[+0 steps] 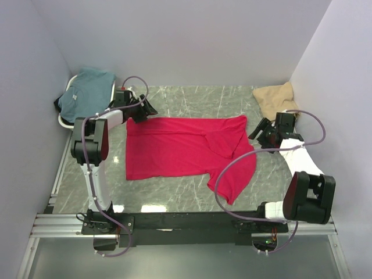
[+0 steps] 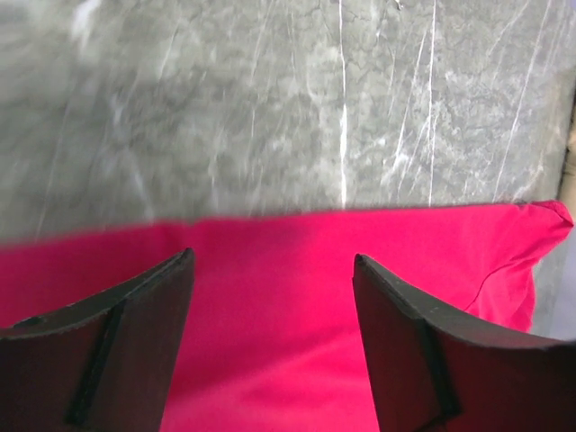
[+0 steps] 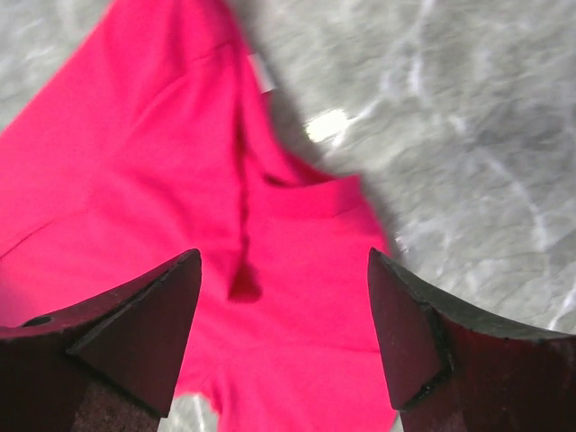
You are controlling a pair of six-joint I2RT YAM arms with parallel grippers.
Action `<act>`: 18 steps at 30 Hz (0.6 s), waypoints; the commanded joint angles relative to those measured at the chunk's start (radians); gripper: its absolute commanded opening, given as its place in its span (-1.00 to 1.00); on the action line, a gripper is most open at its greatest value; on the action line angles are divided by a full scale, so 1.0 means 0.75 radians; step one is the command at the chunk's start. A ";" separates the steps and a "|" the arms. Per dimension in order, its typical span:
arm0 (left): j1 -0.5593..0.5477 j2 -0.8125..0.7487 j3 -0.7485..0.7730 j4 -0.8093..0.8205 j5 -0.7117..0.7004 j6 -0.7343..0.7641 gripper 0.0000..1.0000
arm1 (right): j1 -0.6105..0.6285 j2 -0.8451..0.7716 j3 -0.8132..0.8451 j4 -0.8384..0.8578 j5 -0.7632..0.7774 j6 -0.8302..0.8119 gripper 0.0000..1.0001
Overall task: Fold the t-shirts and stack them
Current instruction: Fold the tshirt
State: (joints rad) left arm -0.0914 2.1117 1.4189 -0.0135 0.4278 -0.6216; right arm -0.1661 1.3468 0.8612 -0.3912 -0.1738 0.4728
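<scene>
A crimson cloth t-shirt (image 1: 174, 148) lay centrally; a teal cloth t-shirt (image 1: 87, 93) in a white oval basket (image 1: 61, 120) back-left; a tan cloth t-shirt (image 1: 276, 99) back-right.

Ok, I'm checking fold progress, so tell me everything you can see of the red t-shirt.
The red t-shirt is plain, soft-looking crimson cloth, spread mostly flat in the middle of the grey marbled table. Its right part is rumpled, with one flap trailing toward the near edge. The open left gripper hangs over its far left edge, the open right gripper over its far right part; neither grips it.
</scene>
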 commanded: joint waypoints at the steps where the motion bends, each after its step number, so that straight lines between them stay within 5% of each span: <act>1: -0.052 -0.307 -0.088 -0.019 -0.196 -0.003 0.59 | 0.015 -0.179 -0.033 -0.049 -0.110 -0.025 0.57; 8: -0.172 -0.739 -0.584 -0.105 -0.482 -0.157 0.61 | 0.070 -0.423 -0.285 -0.053 -0.139 0.091 0.58; 18: -0.214 -1.326 -1.098 -0.237 -0.685 -0.359 0.58 | 0.414 -0.848 -0.612 -0.141 0.043 0.516 0.58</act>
State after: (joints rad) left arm -0.2539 1.2350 0.6544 -0.1307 0.0265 -0.8097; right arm 0.0731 0.8139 0.4355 -0.4557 -0.2222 0.6930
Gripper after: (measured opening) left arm 0.794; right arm 0.791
